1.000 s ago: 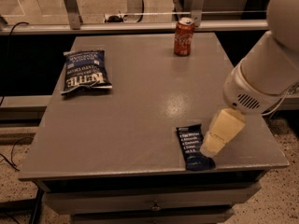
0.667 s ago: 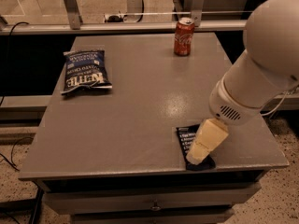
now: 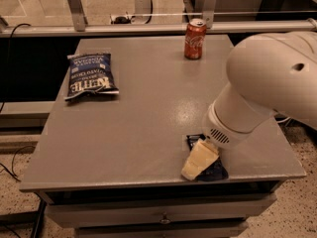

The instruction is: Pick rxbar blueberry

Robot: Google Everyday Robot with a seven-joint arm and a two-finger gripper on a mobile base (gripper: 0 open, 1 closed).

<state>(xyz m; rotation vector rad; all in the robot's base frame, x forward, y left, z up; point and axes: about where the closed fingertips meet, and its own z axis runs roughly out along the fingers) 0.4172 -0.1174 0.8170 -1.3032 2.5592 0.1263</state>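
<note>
The rxbar blueberry [image 3: 217, 171] is a small flat dark navy wrapper lying near the front right edge of the grey table [image 3: 143, 113]. Only its top corner and lower right part show. My gripper [image 3: 195, 163] is low over the bar and covers most of it, with its pale fingers pointing toward the front edge. My large white arm [image 3: 267, 83] reaches in from the right.
A dark blue Kettle chip bag [image 3: 90, 77] lies at the table's left rear. A red cola can [image 3: 195, 32] stands upright at the rear centre. A metal rail [image 3: 148, 29] runs behind the table. The table's front edge is just beyond the bar.
My arm has swung left and lower, and the gripper has come down over the bar, covering more of it. The chip bag and can have not moved.
</note>
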